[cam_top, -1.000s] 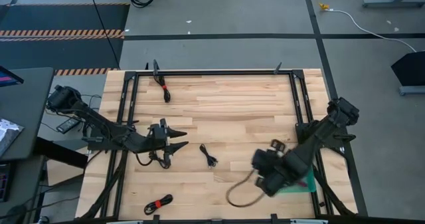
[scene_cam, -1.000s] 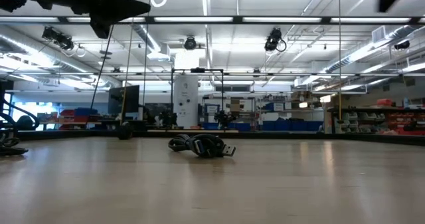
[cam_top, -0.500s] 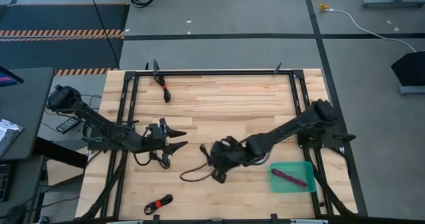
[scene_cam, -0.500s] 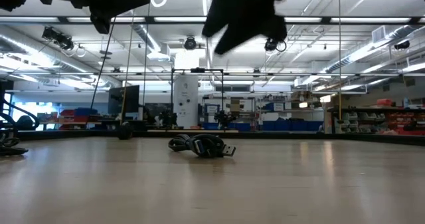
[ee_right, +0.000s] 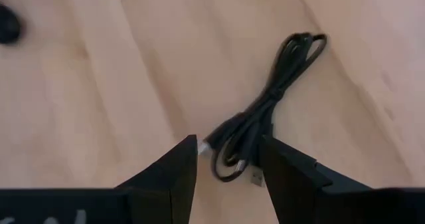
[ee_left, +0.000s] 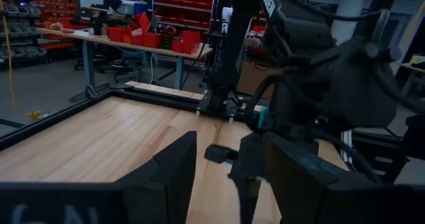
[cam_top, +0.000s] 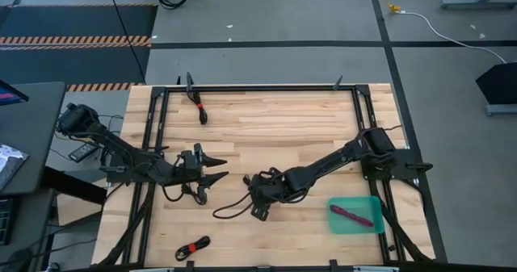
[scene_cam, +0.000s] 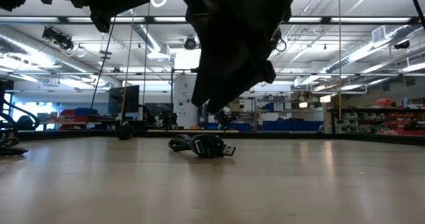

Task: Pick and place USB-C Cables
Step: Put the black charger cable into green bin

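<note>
My right jaws [ee_right: 226,161] hang open just above a black cable bundle [ee_right: 265,111] lying mid-table [cam_top: 266,135], straddling it so they can close on its middle. One maroon cable [cam_top: 351,215] already lies in the teal tray [cam_top: 373,201]. My left jaws [cam_top: 216,167] wait open, empty.

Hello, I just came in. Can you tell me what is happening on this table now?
The right pincer hangs open just above a black USB-C cable lying mid-table, seemingly about to pick it up. A maroon cable already lies in the teal tray on the right. The left pincer waits open over the table's left side, holding nothing. Two more cables remain: one near the far edge, one with red ties at the near edge.
</note>
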